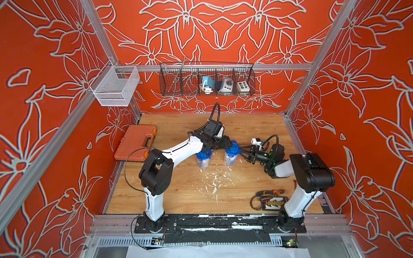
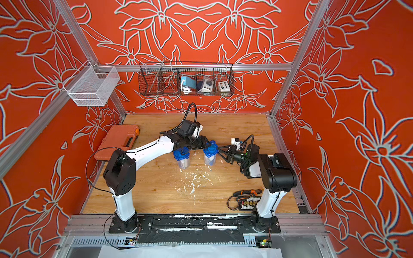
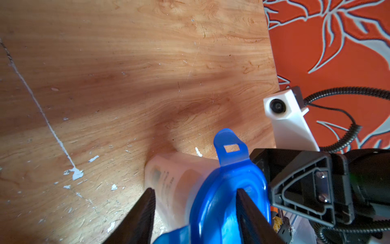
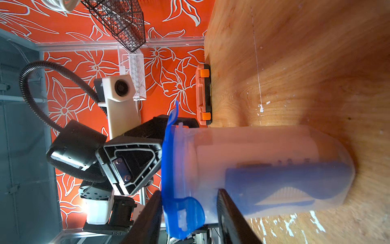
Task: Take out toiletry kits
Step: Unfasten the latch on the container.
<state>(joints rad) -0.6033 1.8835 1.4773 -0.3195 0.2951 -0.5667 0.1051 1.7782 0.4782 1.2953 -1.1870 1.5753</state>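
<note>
Two tubs are counted on the table (image 1: 257, 125), upright and side by side near its middle: the left tub (image 1: 203, 164) and the right tub (image 1: 229, 159). Two blue lids are counted, one seated on each: the left lid (image 1: 201, 155) and the right lid (image 1: 233, 149). The kits (image 4: 285, 179) are held inside the tubs. Through the right tub's cloudy wall a blue piece and a white printed piece are made out.

The left gripper (image 3: 195, 191) is set at the right lid, its jaws apart with the lid's rim between them. Whether the rim is pinched cannot be told. The right gripper (image 4: 190, 192) is set at the same tub's top, its jaws apart astride a lid tab (image 4: 183, 213). Whether the tab is squeezed cannot be told.

In both top views the left lid is partly hidden by the left arm (image 1: 178, 149), which lies across above it. One orange case (image 1: 136, 143) is seen at the table's left edge, one pair of pliers (image 1: 269, 192) near its front right corner, one wire basket (image 1: 206, 80) on the back wall and one mesh basket (image 1: 115, 86) on the left rail. White flecks (image 1: 214, 178) are scattered in front of the tubs.
</note>
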